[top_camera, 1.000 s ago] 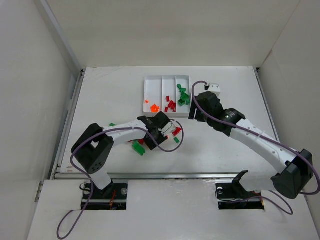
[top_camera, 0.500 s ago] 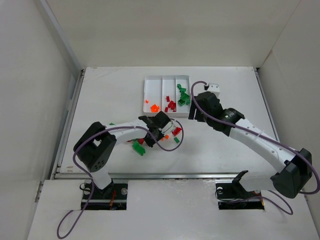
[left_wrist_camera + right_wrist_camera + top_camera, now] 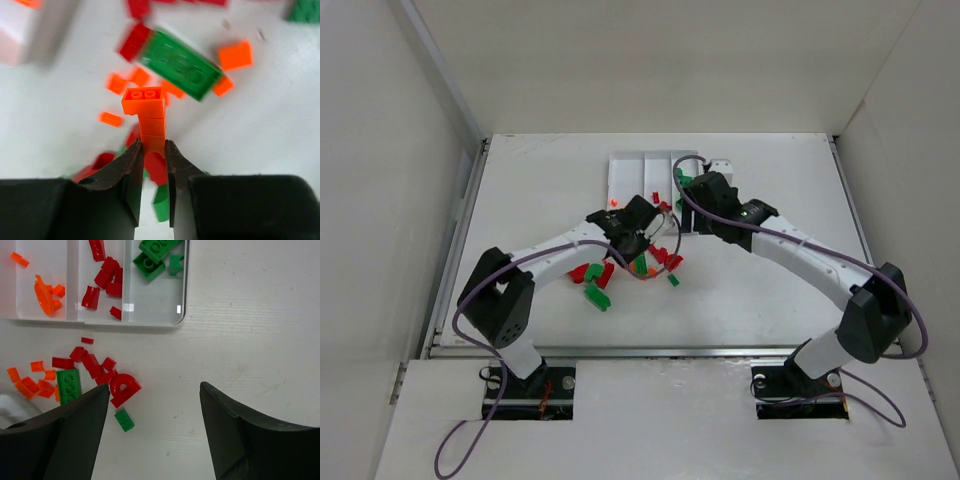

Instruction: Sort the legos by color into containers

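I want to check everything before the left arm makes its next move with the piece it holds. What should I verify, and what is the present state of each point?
1. Left gripper shut on the orange lego piece: ok.
2. Grip firm (only the piece's lower end is pinched): cannot tell.
3. Orange compartment of the tray has room: ok.
4. Right gripper open, holding nothing: ok.
5. Right arm out of the way to the tray: cannot tell.

The legos are red, green, orange; the tray white.
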Tool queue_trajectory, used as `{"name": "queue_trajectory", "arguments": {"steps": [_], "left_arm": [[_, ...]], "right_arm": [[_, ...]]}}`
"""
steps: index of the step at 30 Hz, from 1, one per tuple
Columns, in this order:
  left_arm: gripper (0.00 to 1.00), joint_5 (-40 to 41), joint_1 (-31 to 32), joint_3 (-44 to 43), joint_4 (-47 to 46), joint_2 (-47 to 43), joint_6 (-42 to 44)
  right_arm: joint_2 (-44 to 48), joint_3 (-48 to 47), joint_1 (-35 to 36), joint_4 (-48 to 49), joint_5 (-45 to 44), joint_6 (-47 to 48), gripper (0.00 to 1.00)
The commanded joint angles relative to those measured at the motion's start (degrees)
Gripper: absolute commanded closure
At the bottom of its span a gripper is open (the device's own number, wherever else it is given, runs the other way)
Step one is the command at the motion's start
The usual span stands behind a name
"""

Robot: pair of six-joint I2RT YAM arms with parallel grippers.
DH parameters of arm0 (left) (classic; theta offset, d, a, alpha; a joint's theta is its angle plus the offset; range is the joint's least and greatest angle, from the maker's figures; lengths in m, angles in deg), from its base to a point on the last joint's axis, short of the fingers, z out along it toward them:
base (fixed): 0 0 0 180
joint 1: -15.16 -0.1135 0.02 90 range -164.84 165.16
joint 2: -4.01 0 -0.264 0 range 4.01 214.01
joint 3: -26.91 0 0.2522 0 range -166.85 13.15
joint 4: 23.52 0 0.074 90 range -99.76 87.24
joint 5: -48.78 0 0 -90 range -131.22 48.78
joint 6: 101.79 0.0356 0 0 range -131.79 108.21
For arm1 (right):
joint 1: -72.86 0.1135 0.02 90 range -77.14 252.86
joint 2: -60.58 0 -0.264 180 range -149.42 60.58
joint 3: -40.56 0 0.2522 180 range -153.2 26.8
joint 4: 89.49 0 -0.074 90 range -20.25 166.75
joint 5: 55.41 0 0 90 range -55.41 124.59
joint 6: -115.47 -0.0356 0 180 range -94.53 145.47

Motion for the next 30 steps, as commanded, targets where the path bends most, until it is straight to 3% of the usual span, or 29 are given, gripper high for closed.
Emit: {"name": "queue_trajectory", "arguments": {"steps": [1, 7, 10, 15, 17, 18, 21, 22, 23, 28, 30], "left_arm": [[1.00, 2.92, -3.59, -2.76, -6.59, -4.45, 0.66], [1.00, 7.93, -9.92, -9.85, -15.85, 3.18, -2.84], [1.00, 7.24, -12.21, -16.27, -17.34, 9.95, -4.26], [0.98, 5.91, -13.53, -18.49, -23.49, 14.61, -4.26], [0.89, 7.23, -14.15, -20.59, -23.50, 16.11, -4.26], [0.76, 7.76, -14.67, -21.47, -23.50, 17.42, -4.78], [0.56, 8.29, -15.38, -24.29, -21.84, 17.96, -6.54], [0.38, 7.16, -15.98, -25.08, -20.53, 17.96, -6.54], [0.33, 6.28, -15.99, -25.96, -19.65, 17.96, -6.54], [0.31, -3.65, -15.99, -29.22, -13.67, 16.30, -1.73], [0.37, -8.47, -15.99, -29.22, -9.37, 14.37, 0.91]], "right_arm": [[-4.24, -6.16, -0.06, 3.11, 3.34, 2.98, 0.22], [-12.51, -12.33, -2.44, 3.64, 7.55, 5.43, 0.22], [-15.32, -15.67, -4.20, 3.64, 8.88, 5.96, 0.22], [-19.19, -20.15, -5.52, 3.03, 10.03, 7.28, 0.22], [-19.72, -21.30, -5.52, 2.41, 10.03, 7.81, 0.22], [-20.51, -21.30, -5.52, 1.63, 10.03, 8.33, 0.22], [-21.04, -22.70, -5.52, 1.00, 10.03, 8.87, 0.22], [-21.04, -22.71, -5.52, 1.00, 9.51, 8.87, 0.22], [-21.04, -22.71, -5.52, 1.00, 9.50, 8.87, 0.22], [-19.91, -22.09, -5.52, 1.00, 9.50, 8.87, 0.22], [-18.59, -20.43, -5.52, 1.00, 9.50, 8.87, 0.22]]}}
